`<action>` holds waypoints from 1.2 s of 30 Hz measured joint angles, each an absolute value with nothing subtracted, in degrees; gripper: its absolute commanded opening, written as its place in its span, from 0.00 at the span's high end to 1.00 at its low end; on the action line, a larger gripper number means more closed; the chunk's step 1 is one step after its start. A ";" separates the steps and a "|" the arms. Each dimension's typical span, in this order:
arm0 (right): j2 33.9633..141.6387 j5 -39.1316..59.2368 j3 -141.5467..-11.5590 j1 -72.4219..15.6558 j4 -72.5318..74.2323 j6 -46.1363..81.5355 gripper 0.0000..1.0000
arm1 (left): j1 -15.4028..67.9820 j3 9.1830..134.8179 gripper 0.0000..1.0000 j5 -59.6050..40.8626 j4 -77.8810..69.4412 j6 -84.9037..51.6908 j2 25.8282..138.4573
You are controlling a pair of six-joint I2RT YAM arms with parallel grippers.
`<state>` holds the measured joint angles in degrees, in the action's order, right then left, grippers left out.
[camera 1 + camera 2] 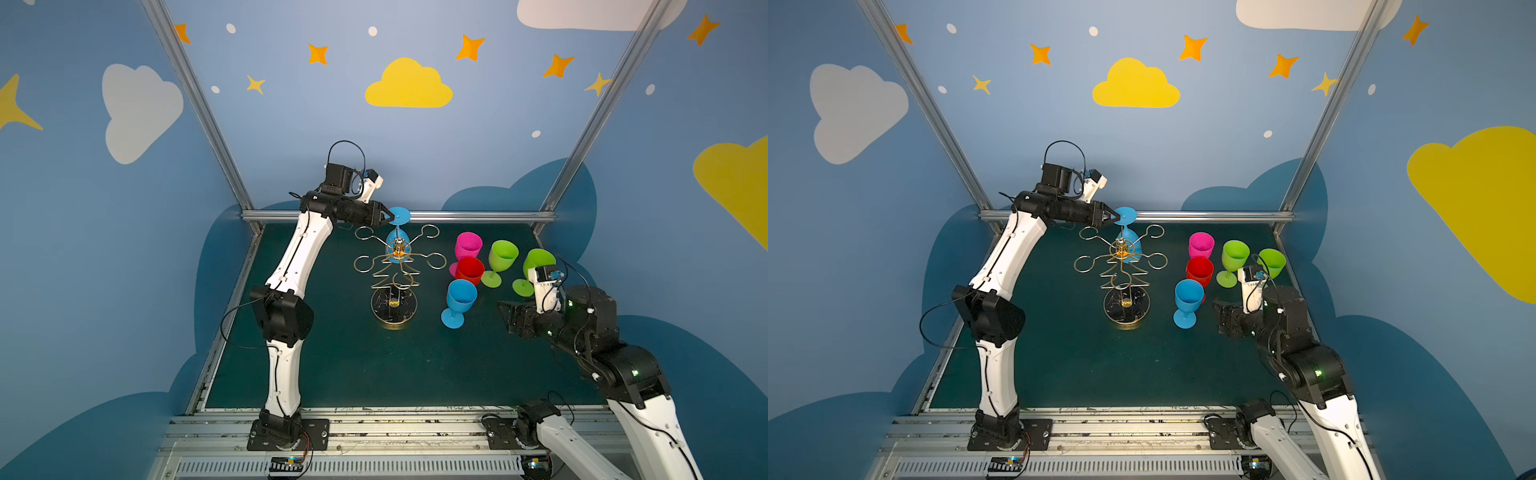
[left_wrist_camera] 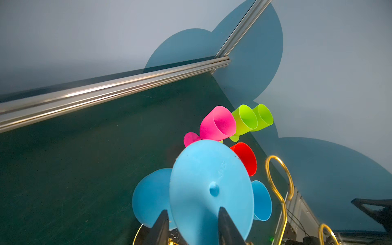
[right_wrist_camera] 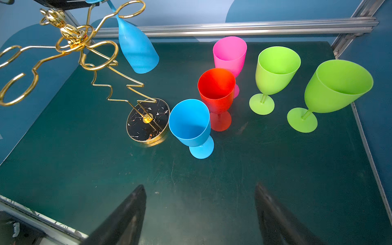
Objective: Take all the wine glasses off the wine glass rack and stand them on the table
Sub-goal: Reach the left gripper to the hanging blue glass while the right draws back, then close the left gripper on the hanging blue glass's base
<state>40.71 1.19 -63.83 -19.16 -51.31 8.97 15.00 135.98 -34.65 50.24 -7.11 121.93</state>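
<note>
A blue wine glass (image 1: 400, 216) (image 1: 1125, 216) hangs upside down at the back of the gold wine glass rack (image 1: 392, 309) (image 1: 1126, 309). Its stem is clear of the looped arms and its bowl (image 3: 137, 51) tilts. My left gripper (image 1: 390, 217) (image 1: 1116, 217) reaches in from the left at the height of the foot. In the left wrist view its jaws (image 2: 192, 212) stand one on each side of the round blue foot (image 2: 212, 186), shut on its edge. My right gripper (image 1: 505, 309) (image 3: 199, 186) hovers open over bare mat, right of the rack.
Several glasses stand upright right of the rack: pink (image 1: 468, 245), red (image 1: 469, 270), blue (image 1: 460, 297) and two green (image 1: 503, 253) (image 1: 538, 262). The rack's loops (image 2: 277, 191) hold nothing. An aluminium rail (image 1: 457, 216) runs just behind the hanging glass.
</note>
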 measured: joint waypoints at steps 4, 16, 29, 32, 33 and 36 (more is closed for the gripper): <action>40.73 1.06 -63.83 -19.16 -51.33 8.97 0.21 | 15.00 136.07 0.73 -34.74 50.19 -7.03 121.93; 40.77 0.51 -63.83 -19.16 -51.35 8.91 0.20 | 14.57 136.25 0.86 -36.16 48.71 -9.19 121.80; 41.08 0.49 -63.86 -19.16 -51.33 8.80 0.20 | 13.34 136.31 0.97 -42.76 45.32 -16.99 121.73; 41.28 0.51 -63.86 -19.16 -51.33 8.80 0.20 | 12.73 136.29 0.97 -43.94 44.91 -18.98 121.73; 41.34 0.51 -63.86 -19.16 -51.33 8.80 0.20 | 12.43 136.29 0.97 -44.38 44.69 -19.70 121.73; 41.36 0.56 -63.86 -19.16 -51.33 8.80 0.20 | 11.68 135.85 0.97 -45.78 43.81 -21.50 121.69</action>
<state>41.36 0.56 -63.86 -19.16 -51.33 8.80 11.68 135.85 -45.78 43.81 -21.50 121.69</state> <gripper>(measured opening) 0.797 0.048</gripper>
